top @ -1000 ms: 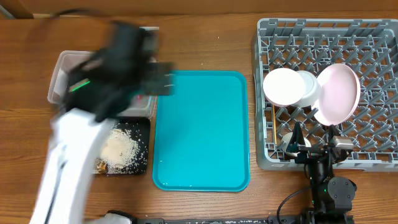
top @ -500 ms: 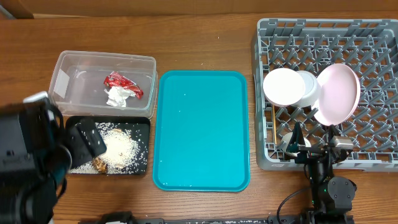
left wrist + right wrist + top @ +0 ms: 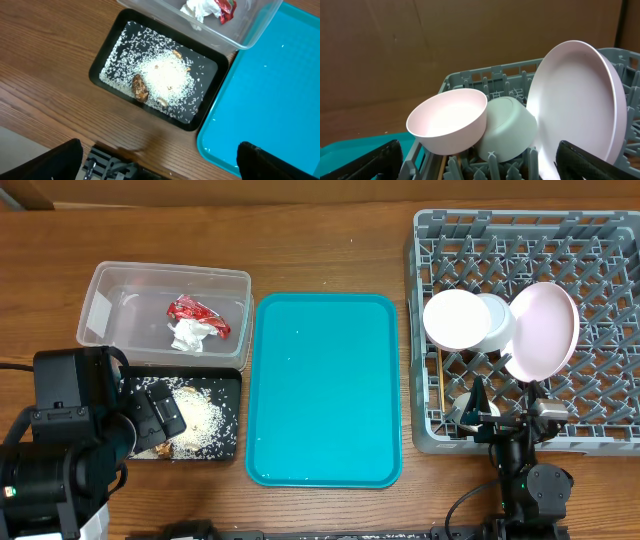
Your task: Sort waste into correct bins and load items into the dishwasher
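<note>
My left pincer [image 3: 159,155] gapes wide, empty, over the near-left black tray [image 3: 102,62] of rice [image 3: 165,77]; wrapper [image 3: 226,6] and tissue [image 3: 200,7] lie in the tub [image 3: 220,35] beyond. My right pincer [image 3: 480,152], also wide, faces bowls [image 3: 447,122] and plate [image 3: 580,110] in the rack [image 3: 470,77].

Overhead, the left arm [image 3: 65,445] hides the black tray [image 3: 237,420]'s left end.

Red wrapper [image 3: 195,311] and crumpled white tissue [image 3: 187,336] touching in clear tub [image 3: 110,285]. Rice scraps [image 3: 205,420] spread in black tray [image 3: 232,420] beside it. Dish rack [image 3: 600,240] holds plate [image 3: 545,330] on edge, white bowl [image 3: 456,319] and grey-rimmed bowl [image 3: 497,322] tipped alongside — 2 bowls touching, chopsticks [image 3: 441,385] lying flat.
</note>
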### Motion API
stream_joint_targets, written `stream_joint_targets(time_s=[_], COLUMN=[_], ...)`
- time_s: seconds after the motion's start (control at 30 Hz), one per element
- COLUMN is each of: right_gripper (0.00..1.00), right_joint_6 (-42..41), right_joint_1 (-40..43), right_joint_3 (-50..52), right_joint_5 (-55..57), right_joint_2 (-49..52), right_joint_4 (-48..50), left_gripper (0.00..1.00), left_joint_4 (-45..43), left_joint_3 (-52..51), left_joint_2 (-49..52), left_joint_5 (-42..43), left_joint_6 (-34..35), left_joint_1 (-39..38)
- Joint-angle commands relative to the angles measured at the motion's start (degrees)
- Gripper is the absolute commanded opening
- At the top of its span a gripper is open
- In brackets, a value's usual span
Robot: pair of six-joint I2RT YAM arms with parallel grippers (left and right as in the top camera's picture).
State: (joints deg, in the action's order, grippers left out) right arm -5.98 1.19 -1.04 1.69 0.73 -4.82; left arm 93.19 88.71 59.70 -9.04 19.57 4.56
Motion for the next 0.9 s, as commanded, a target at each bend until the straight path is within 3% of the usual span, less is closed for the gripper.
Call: stream_joint_targets(time_s=[0.0,0.53,0.87], right_gripper=[1.0,1.0,1.0], right_joint_6=[0.02,0.02,0.02], right_joint_1=[0.33,0.33,0.33], right_joint_3=[0.57,0.57,-2.8], right_joint_5=[-0.11,-0.57,-13.51], right_joint_2=[-0.44,-0.44,-0.42], right_joint_4=[0.17,0.2,0.09], left_gripper=[1.0,1.0,1.0], left_joint_4=[-0.26,-0.24,-0.26], left_joint_3=[-0.26,-0.26,-0.26], left_joint_2=[0.46,2.69,3.3], left_joint_5=[-0.37,-0.35,-0.35], left_joint_6=[0.83,0.83,0.83], left_joint_1=[0.33,0.33,0.33])
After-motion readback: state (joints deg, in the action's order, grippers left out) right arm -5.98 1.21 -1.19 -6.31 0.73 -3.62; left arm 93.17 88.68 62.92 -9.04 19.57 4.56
